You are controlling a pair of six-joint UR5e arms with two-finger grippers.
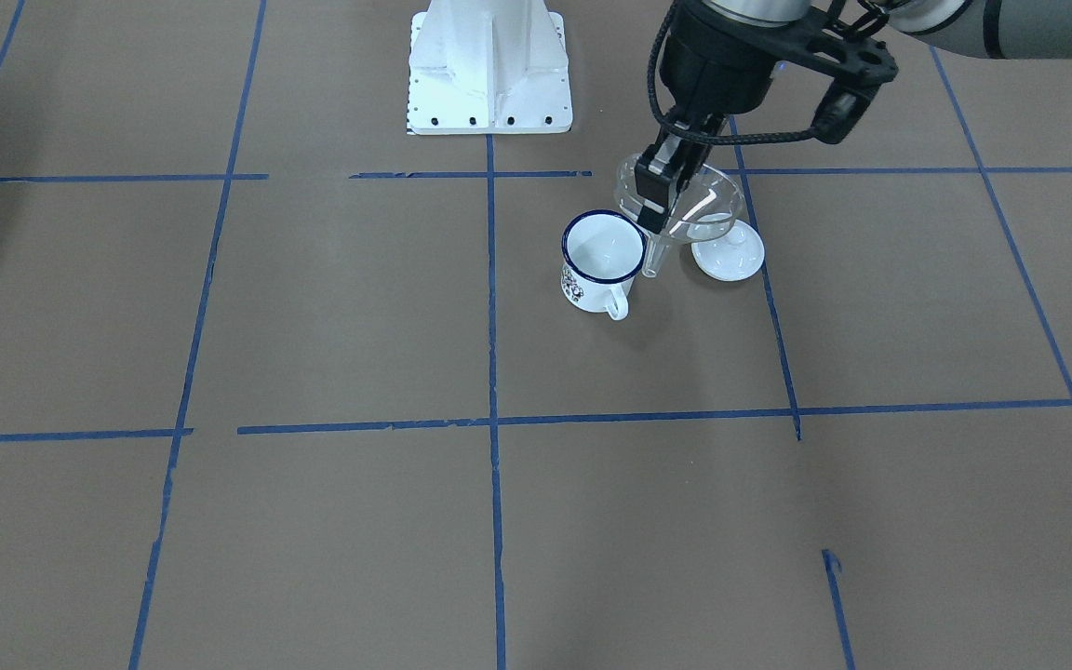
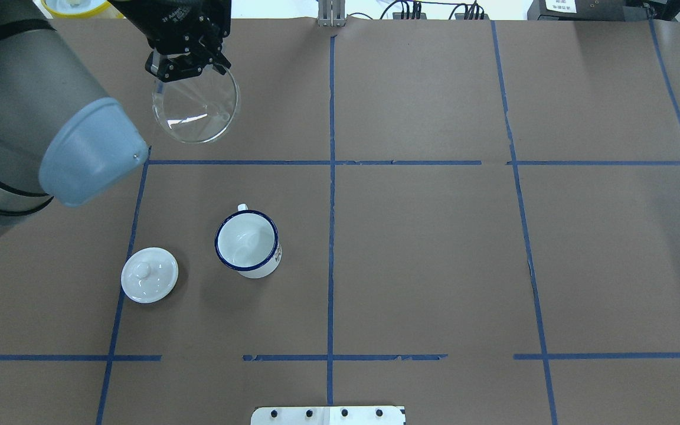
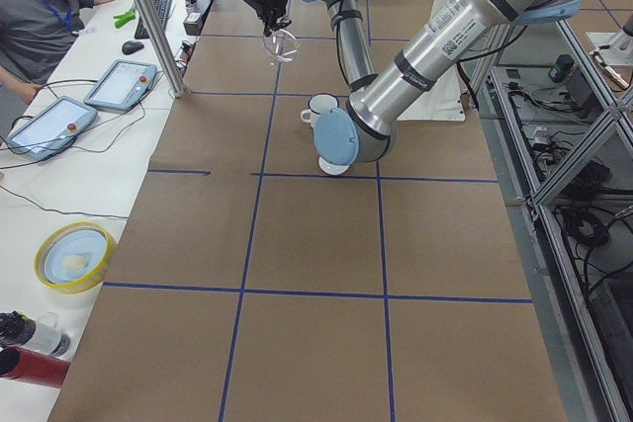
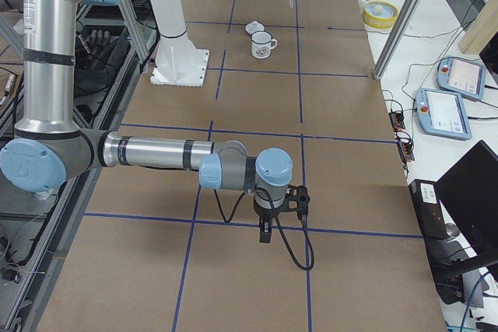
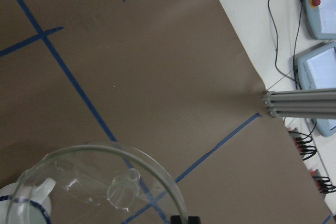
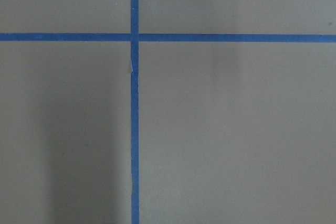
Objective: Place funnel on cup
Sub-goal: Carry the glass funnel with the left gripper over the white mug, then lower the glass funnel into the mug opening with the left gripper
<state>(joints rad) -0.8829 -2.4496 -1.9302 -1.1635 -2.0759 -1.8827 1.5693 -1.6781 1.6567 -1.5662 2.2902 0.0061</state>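
Up in the air: clear funnel (image 1: 702,197) pinched by the left gripper (image 1: 655,212), not on the cup (image 1: 603,253)

From the front-facing camera, the left arm reaches in from the upper right. Its two black fingers are closed narrowly on the rim of the funnel's wide cone, one finger inside the cone and one outside. The funnel hangs clear of the table (image 2: 434,265) with its short spout pointing down. In this view the spout shows just beside the cup's dark blue rim, between the cup and a round white lid (image 1: 730,253) with a knob.

From the overhead camera, the funnel's open mouth faces up near the top left, well apart from the cup in that picture. The cup stands upright on the brown paper, empty and white inside, its loop handle pointing away from the robot. The lid lies flat on the table near the cup, on the robot's left, not touching it.

From the left wrist camera, the cone fills the lower left corner, and the cup's handle and rim show through the clear plastic.

Far from all this, the right gripper (image 4: 266,231) points down over brown paper crossed by blue tape lines (image 6: 135,129). Only a side camera shows it, and its fingers stand wide open.
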